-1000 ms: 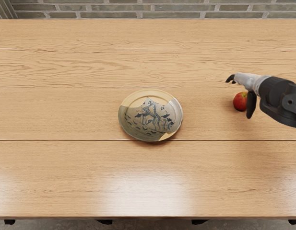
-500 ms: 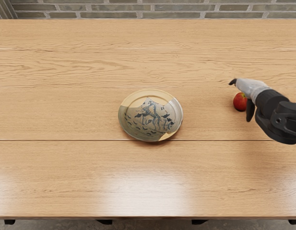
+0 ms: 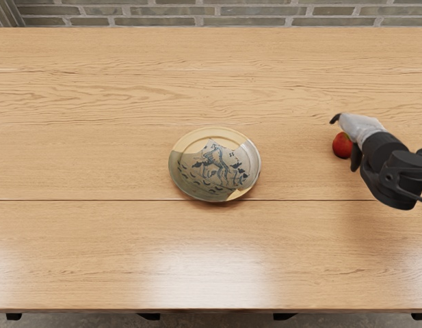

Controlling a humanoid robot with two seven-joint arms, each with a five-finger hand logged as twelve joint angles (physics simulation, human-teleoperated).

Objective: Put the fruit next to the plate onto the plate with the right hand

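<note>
A small red fruit [image 3: 341, 145] lies on the wooden table to the right of the plate. The plate [image 3: 215, 164] is cream-rimmed with a blue painted pattern and sits near the table's middle, with nothing on it. My right hand [image 3: 353, 134] comes in from the right edge and hovers right against the fruit. Its fingers are spread around the fruit's right side and top, and part of the fruit is hidden behind them. I cannot see a closed grasp. The left arm is out of view.
The wooden table [image 3: 128, 232] stretches wide on all sides of the plate. A brick wall [image 3: 197, 14] runs along the far edge.
My right forearm has swung down and to the left, and the hand has drawn closer over the fruit. The fruit and plate have not moved.
</note>
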